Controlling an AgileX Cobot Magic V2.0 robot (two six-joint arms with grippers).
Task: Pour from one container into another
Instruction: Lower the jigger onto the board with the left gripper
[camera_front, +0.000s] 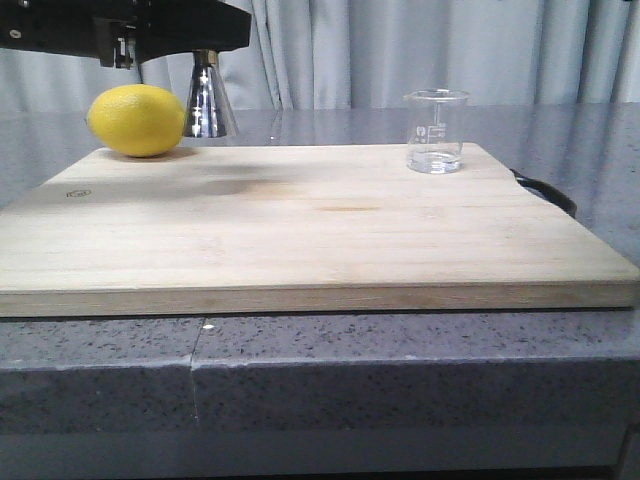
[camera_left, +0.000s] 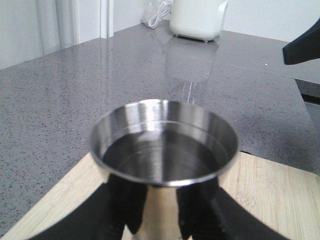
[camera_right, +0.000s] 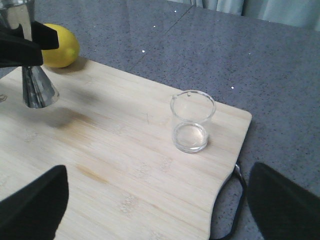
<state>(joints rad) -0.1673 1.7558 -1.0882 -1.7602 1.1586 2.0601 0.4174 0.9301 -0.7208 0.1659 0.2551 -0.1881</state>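
Observation:
My left gripper (camera_front: 205, 50) is shut on the steel jigger (camera_front: 208, 105) at its narrow waist and holds it upright, a little above the back left of the board. In the left wrist view the jigger (camera_left: 162, 150) fills the middle, its open upper cup dark inside, with a black finger on either side of its stem. The clear glass beaker (camera_front: 436, 132) stands alone at the back right of the board and looks nearly empty. In the right wrist view the beaker (camera_right: 192, 122) lies ahead of my right gripper (camera_right: 157, 205), which is open, well apart from it and holding nothing.
A yellow lemon (camera_front: 137, 120) lies on the wooden cutting board (camera_front: 300, 230) just left of the jigger. A black loop handle (camera_front: 548, 192) sticks out from the board's right edge. A white appliance (camera_left: 197, 17) stands far back on the grey counter.

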